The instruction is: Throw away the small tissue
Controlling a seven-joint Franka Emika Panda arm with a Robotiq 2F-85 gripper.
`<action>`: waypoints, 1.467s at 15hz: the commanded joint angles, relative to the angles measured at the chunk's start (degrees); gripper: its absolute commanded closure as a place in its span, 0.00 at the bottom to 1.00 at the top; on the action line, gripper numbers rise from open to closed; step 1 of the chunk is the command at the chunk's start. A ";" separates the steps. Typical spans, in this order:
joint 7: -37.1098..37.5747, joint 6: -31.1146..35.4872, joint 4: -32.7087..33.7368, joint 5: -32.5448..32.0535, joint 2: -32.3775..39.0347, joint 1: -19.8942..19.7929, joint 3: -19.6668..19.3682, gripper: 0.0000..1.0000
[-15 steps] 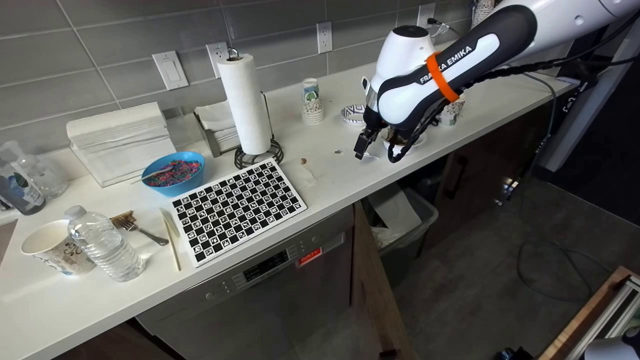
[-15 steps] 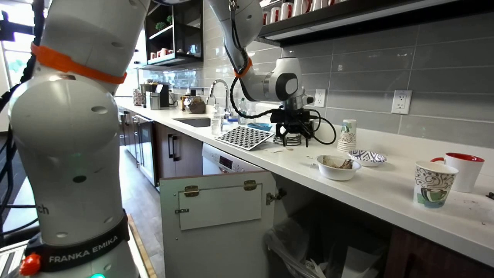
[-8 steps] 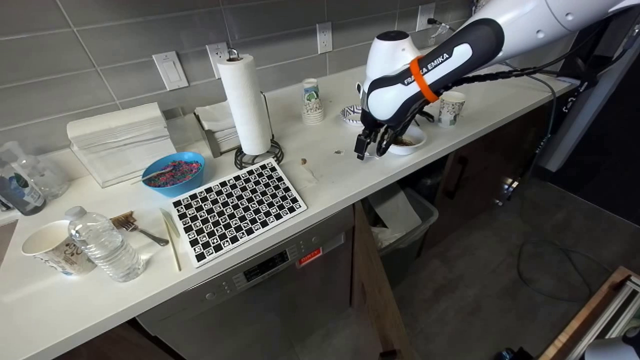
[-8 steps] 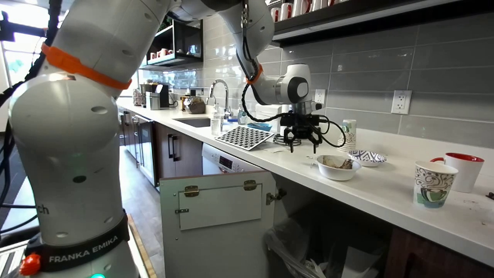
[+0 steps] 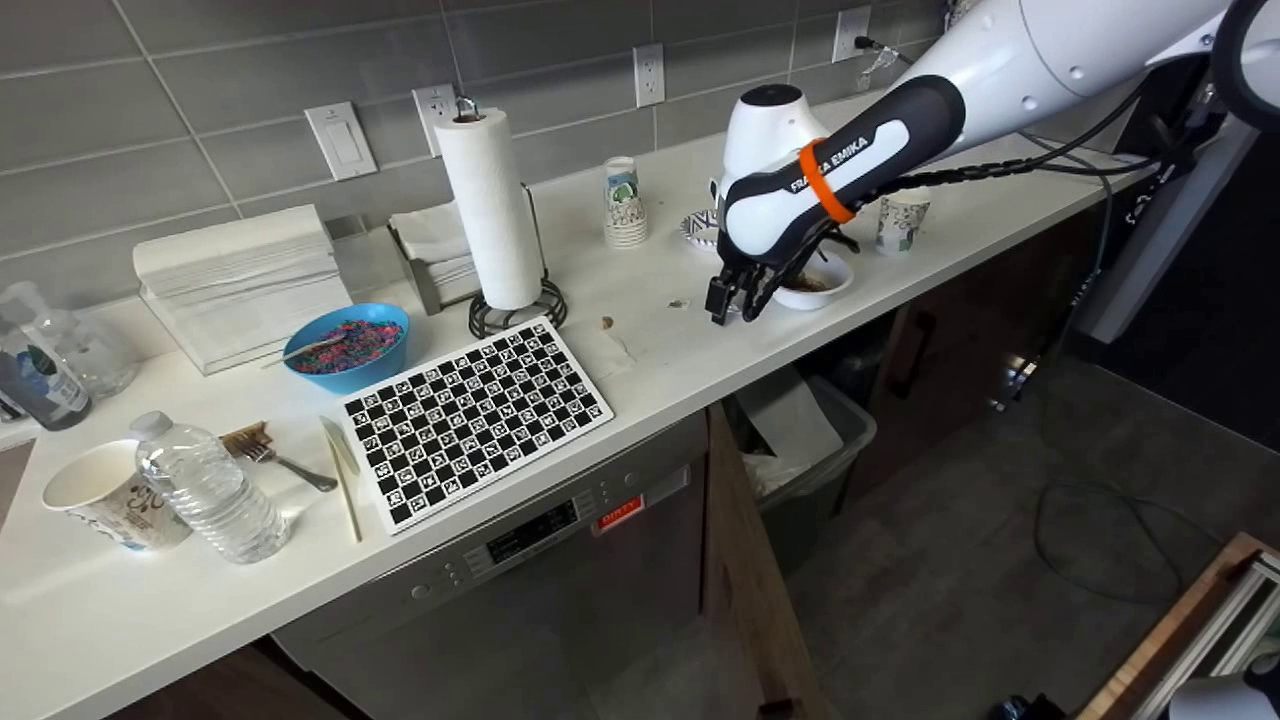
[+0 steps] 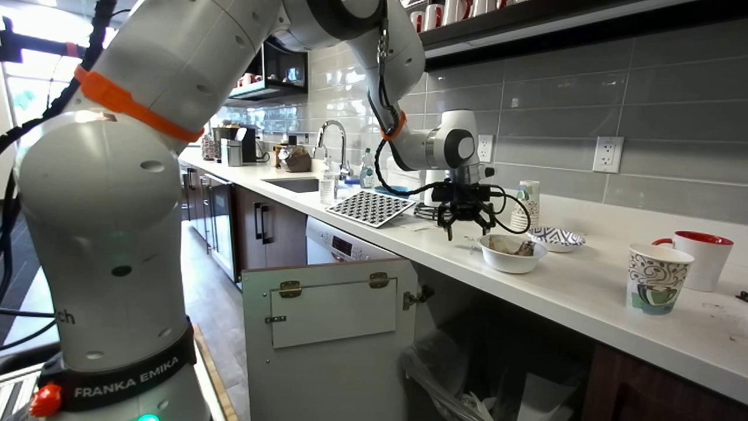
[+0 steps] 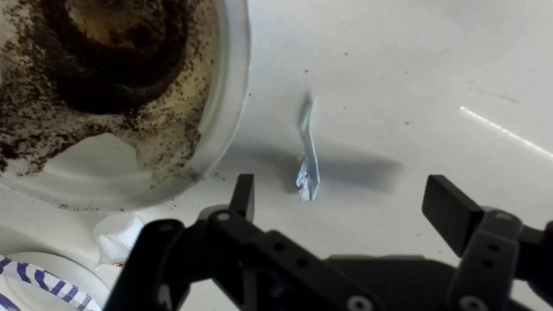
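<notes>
The small tissue (image 7: 309, 155) is a thin, crumpled, whitish-blue strip on the white counter in the wrist view, beside the white bowl (image 7: 233, 99) with dark food remains. My gripper (image 7: 341, 198) is open and empty, low over the counter, with the tissue ahead of its fingertips and nearer the left finger. The gripper shows in both exterior views (image 5: 735, 310) (image 6: 469, 231) beside the bowl; there the tissue is mostly hidden or too faint. A lined trash bin (image 5: 858, 440) stands in the open cabinet below; its bag (image 6: 429, 362) also shows in an exterior view.
A blue-patterned plate (image 6: 555, 237) and a cup stack (image 5: 625, 205) stand behind the gripper. A paper cup (image 6: 657, 280) and red-lined mug (image 6: 707, 257) are past the bowl. A paper towel roll (image 5: 490, 210) and checkered board (image 5: 480, 420) stand farther along. The cabinet door (image 6: 327, 339) hangs open.
My gripper has moved down toward the counter and closer to the white bowl, and it has tilted slightly. Its fingers stay apart. The other objects have not moved.
</notes>
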 commanded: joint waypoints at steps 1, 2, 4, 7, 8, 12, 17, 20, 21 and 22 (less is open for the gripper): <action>2.50 -1.00 2.99 -1.89 2.45 1.09 -1.20 0.02; 2.72 -1.00 3.35 -1.95 2.76 1.14 -1.24 0.05; 2.78 -0.99 3.97 -2.02 3.30 1.17 -1.24 0.30; 2.64 -0.99 4.64 -1.99 3.80 1.19 -1.19 0.55; 2.59 -1.09 4.85 -1.91 4.00 1.11 -1.18 0.63; 2.39 -1.46 5.20 -1.68 4.18 0.96 -1.08 0.93; 2.42 -2.08 5.30 -1.04 4.08 0.68 -0.78 1.00; 2.90 -2.86 3.91 -0.36 2.25 0.57 -0.29 1.00; 2.43 -2.88 2.88 -0.35 1.16 0.50 0.04 1.00; 2.50 -2.63 1.42 -1.18 -0.31 0.99 -0.13 1.00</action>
